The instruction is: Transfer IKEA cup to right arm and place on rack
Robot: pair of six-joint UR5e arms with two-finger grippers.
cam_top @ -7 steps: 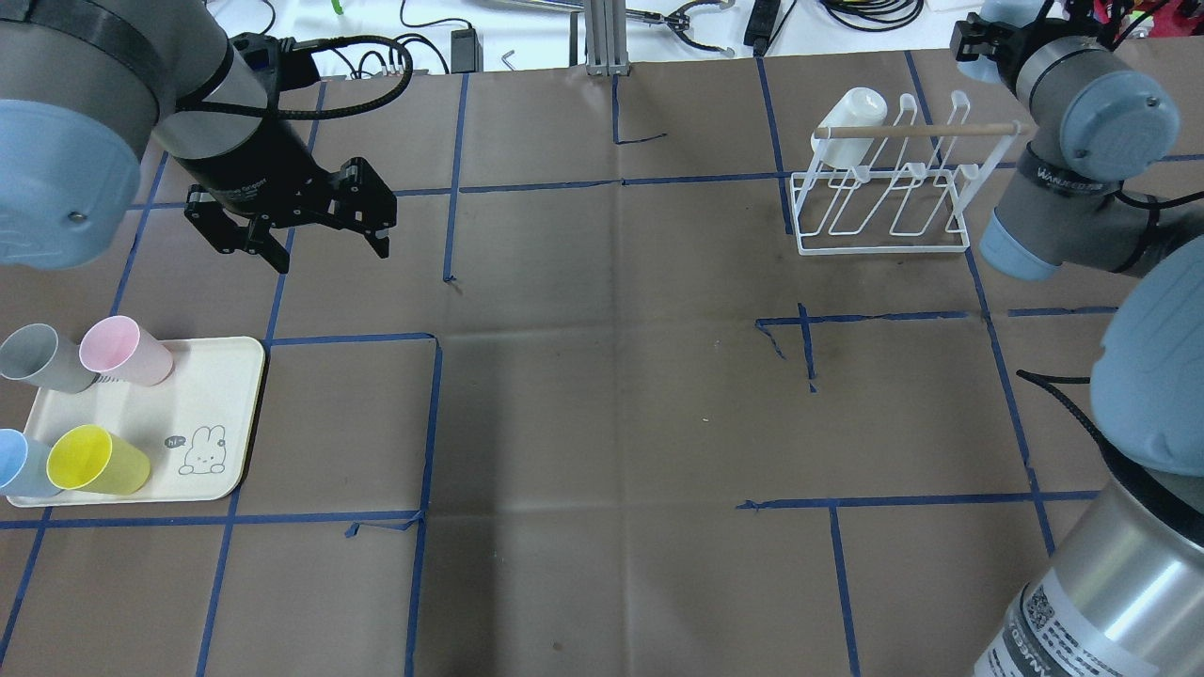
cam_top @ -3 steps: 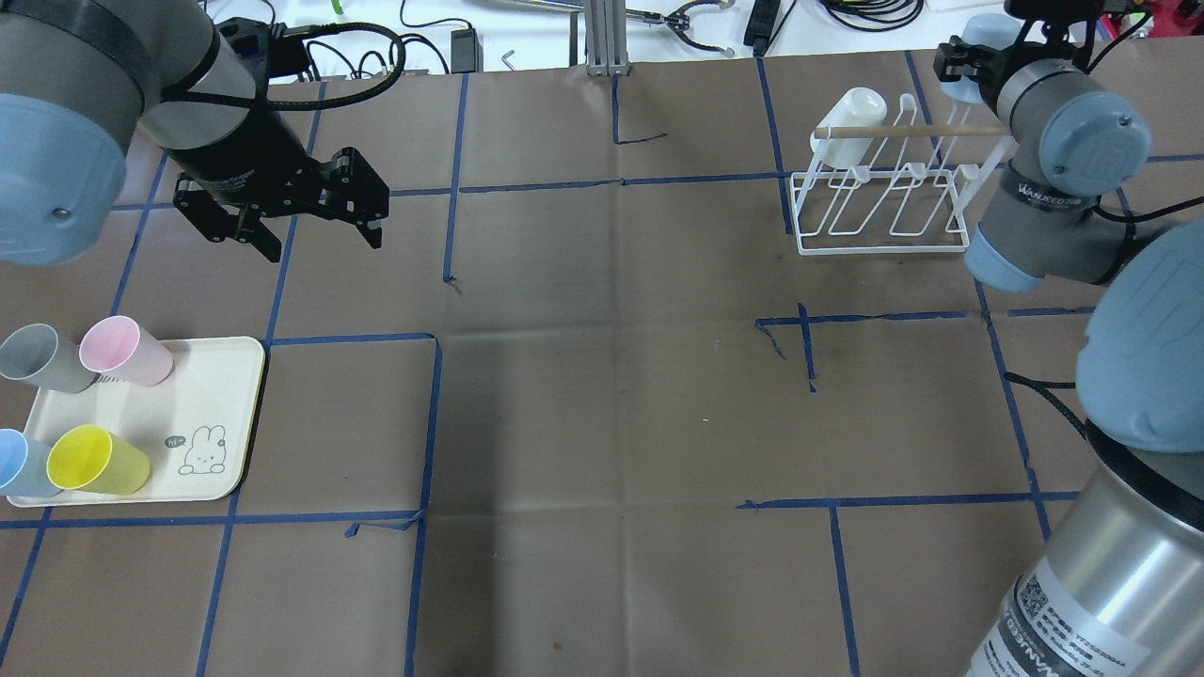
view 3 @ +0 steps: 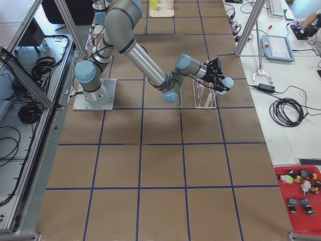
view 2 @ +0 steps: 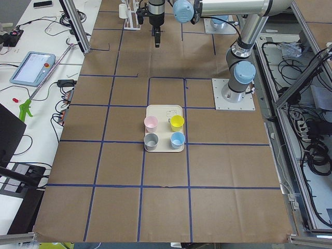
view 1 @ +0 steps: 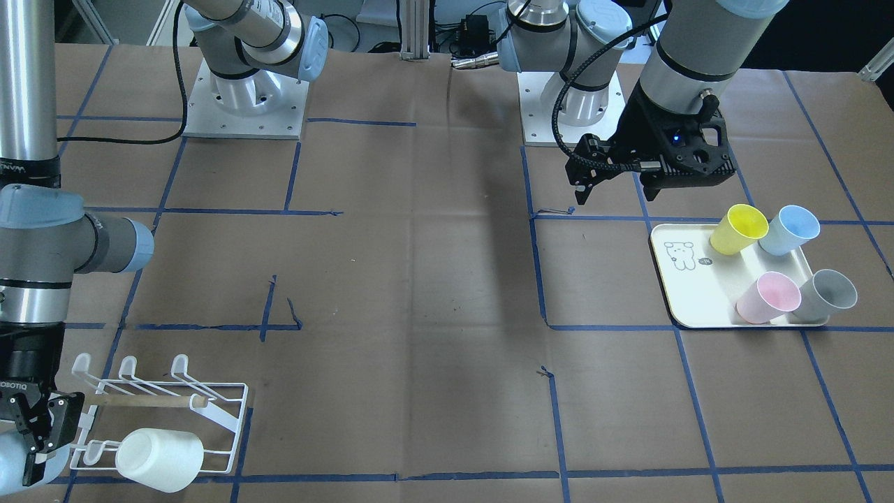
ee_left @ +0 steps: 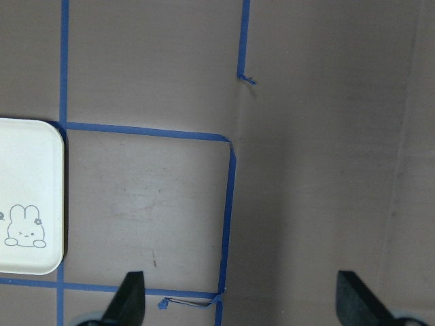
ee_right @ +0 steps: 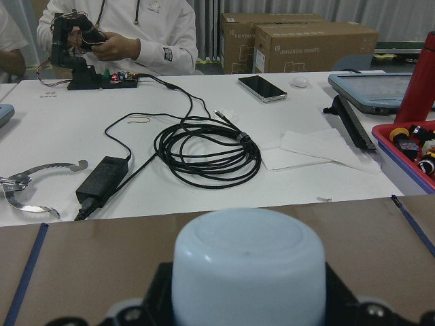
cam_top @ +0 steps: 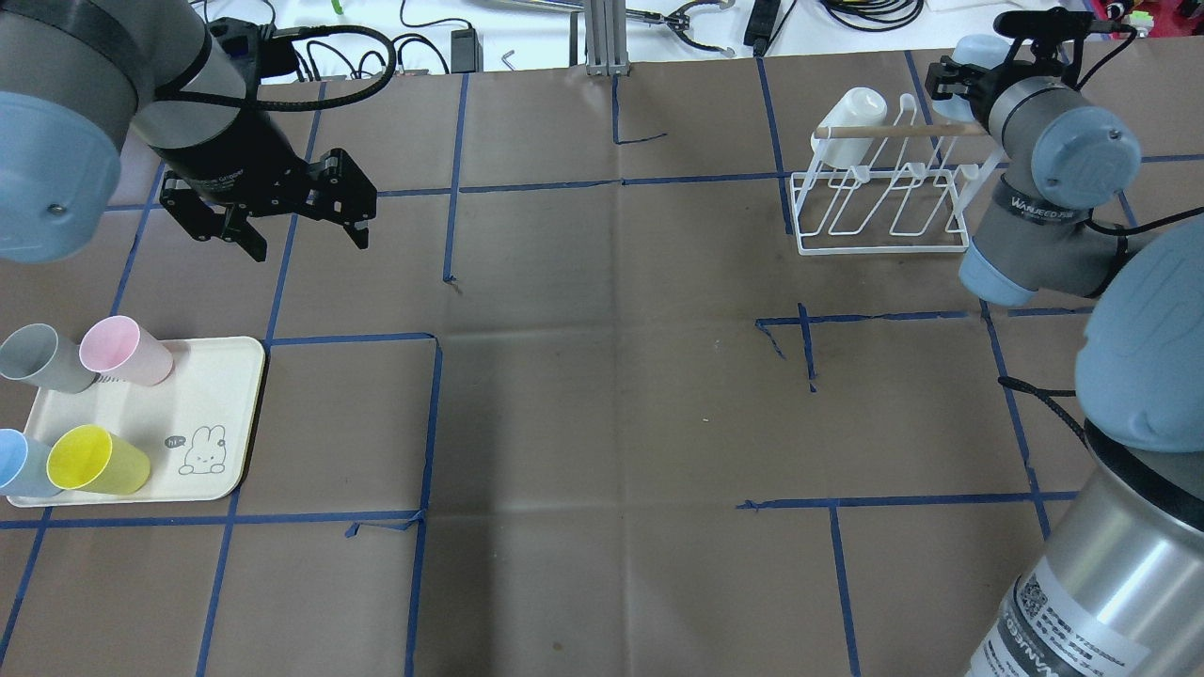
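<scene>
My right gripper [cam_top: 952, 73] is shut on a pale blue cup [cam_top: 978, 49] and holds it by the far right end of the white wire rack [cam_top: 884, 193]. The right wrist view shows the cup's base [ee_right: 248, 265] filling the space between the fingers. A white cup [cam_top: 851, 118] hangs on the rack's left end, beside the wooden dowel [cam_top: 903, 132]. My left gripper [cam_top: 308, 246] is open and empty above the table, beyond the tray; the left wrist view shows its spread fingertips [ee_left: 129, 302] over bare paper.
A cream tray [cam_top: 202, 404] at the near left holds pink [cam_top: 122, 350], grey [cam_top: 38, 357], yellow [cam_top: 94, 461] and blue [cam_top: 19, 463] cups standing upright. Blue tape lines cross the brown paper. Cables and tools lie on the white bench beyond the table.
My left gripper has moved left, still open. My right arm has moved down, bringing the pale blue cup closer to the rack's right end.
</scene>
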